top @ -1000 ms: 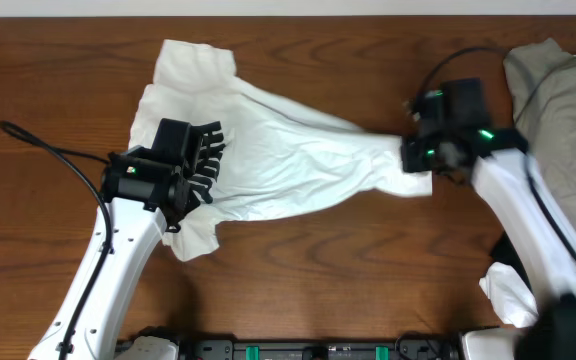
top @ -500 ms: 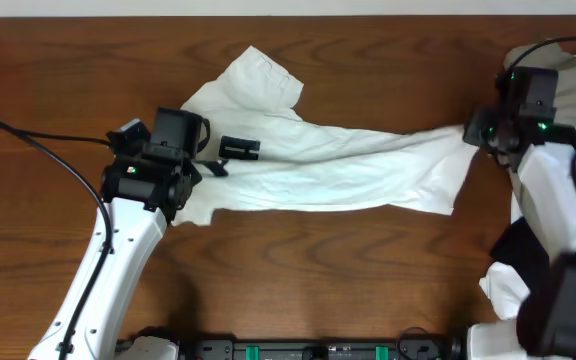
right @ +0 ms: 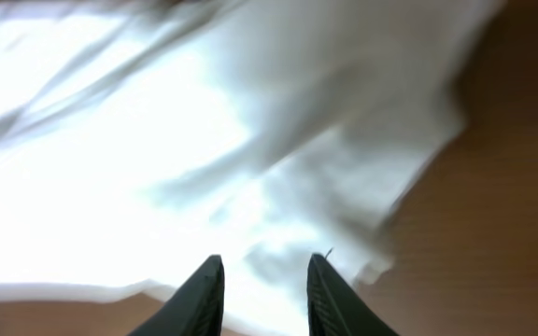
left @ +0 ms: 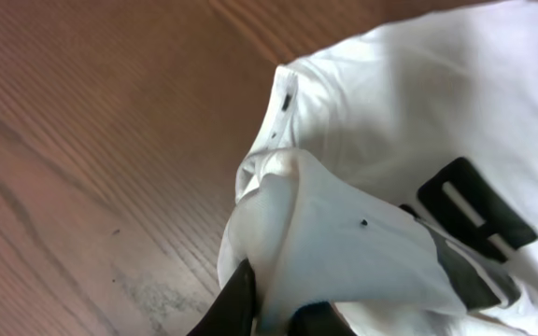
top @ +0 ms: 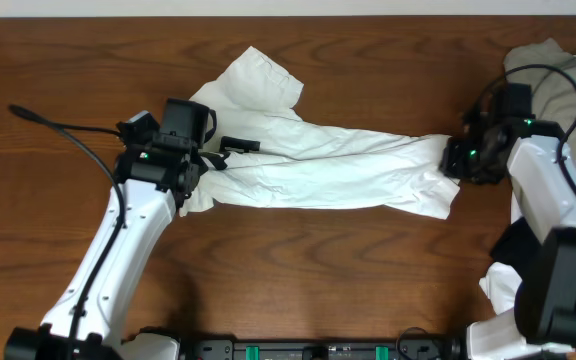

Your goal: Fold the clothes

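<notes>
- Since the right claw (top: 461,158) has swung back in from its far stretch, the shirt (top: 328,170) has gone slack at that end and the hem is rumpled.
- Its fingers stand apart over the cloth with nothing between them, so it looks to have let go.
- The left claw (left: 278,313) stays pinched on a bunched fold near the collar.
- The shirt lies long across mid table (top: 318,280), between both arms.
- Likely the straightening pull is done; a lengthwise fold is already made.
</notes>
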You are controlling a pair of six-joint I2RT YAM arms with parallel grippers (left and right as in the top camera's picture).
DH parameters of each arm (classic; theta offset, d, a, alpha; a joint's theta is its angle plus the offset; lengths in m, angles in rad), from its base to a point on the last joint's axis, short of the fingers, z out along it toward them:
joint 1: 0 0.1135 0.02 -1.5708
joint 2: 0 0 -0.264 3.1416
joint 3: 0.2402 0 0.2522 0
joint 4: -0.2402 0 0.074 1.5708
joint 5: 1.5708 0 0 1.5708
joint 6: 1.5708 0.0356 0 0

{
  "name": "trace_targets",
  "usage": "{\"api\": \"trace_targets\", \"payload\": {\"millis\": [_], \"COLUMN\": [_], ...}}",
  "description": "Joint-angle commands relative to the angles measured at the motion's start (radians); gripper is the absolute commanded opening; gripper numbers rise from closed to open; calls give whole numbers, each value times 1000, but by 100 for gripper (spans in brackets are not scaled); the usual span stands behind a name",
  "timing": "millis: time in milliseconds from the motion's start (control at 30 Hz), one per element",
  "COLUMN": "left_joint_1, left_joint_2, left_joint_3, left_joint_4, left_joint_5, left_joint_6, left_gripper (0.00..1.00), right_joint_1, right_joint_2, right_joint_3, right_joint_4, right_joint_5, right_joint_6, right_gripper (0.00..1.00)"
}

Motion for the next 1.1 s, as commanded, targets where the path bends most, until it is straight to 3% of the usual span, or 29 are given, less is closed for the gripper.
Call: {"api": "trace_targets", "payload": {"millis": [0, 133, 233, 567, 900, 967, 1067], "left_joint_1": [5, 5, 5, 5, 5, 5, 5], "left_joint_2": [14, 14, 14, 14, 14, 14, 14], "left_joint_3": [-1, -1, -1, -1, -1, -1, -1], "left_joint_4": [-10, -18, -31, -36, -36, -36, -35], "left_joint_5": [-27, -27, -24, -19, -1, -1, -1], "left_joint_6": [3, 3, 3, 3, 3, 3, 2], "left_gripper": [12, 12, 12, 13, 14, 14, 14], "right_joint_1": [76, 165, 229, 259, 258, 258, 258], "right_joint_2": [-56, -44, -32, -31, -31, -31, -31], "right_joint_3": [1, -29, -106, -235, -340, -364, -376], "right_joint_4": [-71, -88, 2, 152, 278, 293, 292], "right_joint_5": [-103, 9, 84, 234, 231, 229, 229], "right_joint_6": [-133, -142, -141, -92, -89, -85, -85], "right_gripper": [29, 29, 29, 30, 49, 47, 26]}}
